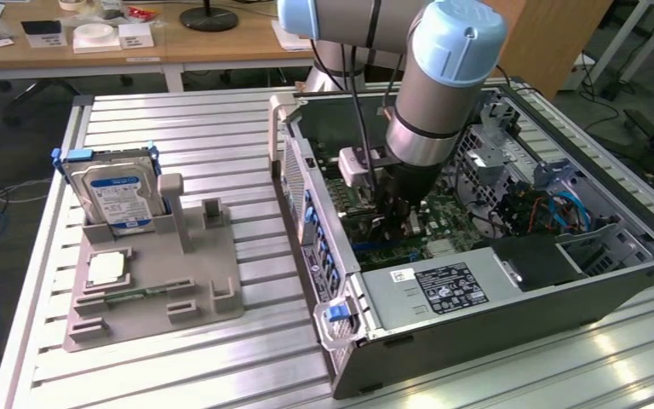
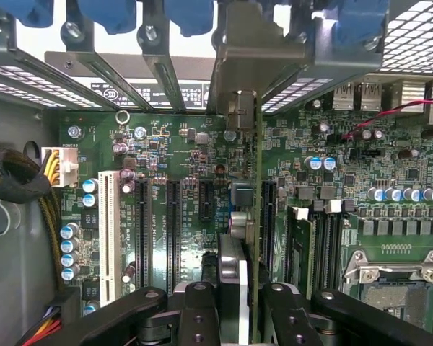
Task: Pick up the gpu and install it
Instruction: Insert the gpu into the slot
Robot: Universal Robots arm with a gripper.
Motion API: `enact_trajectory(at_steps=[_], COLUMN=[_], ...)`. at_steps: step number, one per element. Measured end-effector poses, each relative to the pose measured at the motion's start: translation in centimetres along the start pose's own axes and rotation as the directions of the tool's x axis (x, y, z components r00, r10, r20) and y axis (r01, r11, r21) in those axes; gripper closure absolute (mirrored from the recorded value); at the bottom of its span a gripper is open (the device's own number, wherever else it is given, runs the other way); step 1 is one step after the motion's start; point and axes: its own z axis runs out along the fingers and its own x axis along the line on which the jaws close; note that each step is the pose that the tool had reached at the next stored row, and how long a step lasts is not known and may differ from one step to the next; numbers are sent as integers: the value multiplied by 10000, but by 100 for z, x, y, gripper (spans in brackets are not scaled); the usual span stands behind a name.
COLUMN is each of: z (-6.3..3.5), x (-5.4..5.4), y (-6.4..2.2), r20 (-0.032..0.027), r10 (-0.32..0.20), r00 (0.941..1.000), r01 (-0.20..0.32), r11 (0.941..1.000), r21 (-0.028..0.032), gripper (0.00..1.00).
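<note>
Claw (image 1: 401, 223) hangs deep inside the open computer case (image 1: 599, 294), straight down from the arm (image 1: 441, 94), low over the motherboard (image 2: 187, 155). Seen from the wrist, its two black fingers (image 2: 202, 310) are drawn in on the gpu (image 2: 257, 209), pinching the thin dark card edge-on between them. The card stands upright, running away from the claw along the board toward the rear slot openings, where its silvery metal end (image 2: 239, 108) sits right at the case wall beneath the blue slot clips (image 2: 115, 13). It lies in line with a long black expansion slot (image 2: 268, 223); whether it has gone fully into that slot I cannot tell.

To one side of the claw are more empty black slots (image 2: 143, 231) and a white one (image 2: 108, 234); to the other side sit a row of capacitors (image 2: 400, 194) and the metal processor socket (image 2: 393, 285).

In the exterior view, the grey power supply (image 1: 441, 290) with its label lies just in front of the claw, nearer the camera. Well away from the claw, toward the exterior view's left, a grey parts stand (image 1: 163, 294) rests on the slatted worktop (image 1: 191, 128), holding a hard drive (image 1: 117, 192) with a blue-white label upright, and a flat square chip (image 1: 106, 269) lying near its base.
</note>
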Motion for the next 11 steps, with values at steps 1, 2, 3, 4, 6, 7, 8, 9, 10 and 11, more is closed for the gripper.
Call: enact_trajectory(at_steps=[1,2,3,4,6,7,8,9,10,11], z=[6,13,17,20,23,25,26,26,26,26], x=[0,1,1,2,2,2,2,2,2,2], y=[0,0,1,1,1,1,1,0,0,-1], r20=[-1,-1,-5,-7,-7,-5,-3,-3,-2,-2], r10=[0,0,0,0,0,1,0,0,2,0], r00=[10000,10000,10000,10000,10000,10000,10000,10000,10000,10000], r01=[0,0,0,0,0,-1,0,0,-2,0], r11=[10000,10000,10000,10000,10000,10000,10000,10000,10000,10000], r21=[-1,0,-3,-4,-5,-3,-2,-2,-12,-37], gripper=[72,72,72,72,72,72,72,72,72,72])
